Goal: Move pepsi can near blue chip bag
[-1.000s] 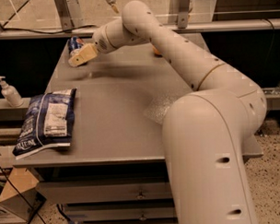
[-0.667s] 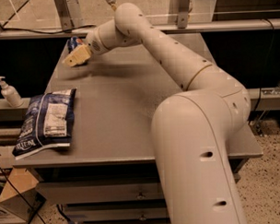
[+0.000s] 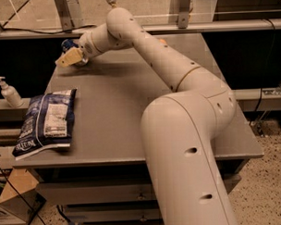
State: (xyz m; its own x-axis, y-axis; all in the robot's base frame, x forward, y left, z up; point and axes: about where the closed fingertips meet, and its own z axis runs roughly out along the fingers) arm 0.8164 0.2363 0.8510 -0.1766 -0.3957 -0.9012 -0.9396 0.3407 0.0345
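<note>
The blue chip bag [image 3: 47, 121] lies flat at the front left corner of the grey table [image 3: 131, 114], with white label panels facing up. The pepsi can [image 3: 68, 44] shows as a small blue shape at the far left corner of the table, mostly hidden behind the gripper. My gripper [image 3: 67, 58] with tan fingers [image 3: 70, 56] reaches to that far left corner and sits right at the can. Whether the fingers enclose the can is not visible. The white arm stretches across the table from the front right.
A white pump bottle [image 3: 9, 92] stands on a ledge left of the table, beyond its edge. An orange object [image 3: 162, 41] peeks out behind the arm at the far side. A metal rail and posts [image 3: 183, 11] run behind the table.
The arm has swung further left and toward the far left corner, bringing the gripper right up to the can. The chip bag has not moved.
</note>
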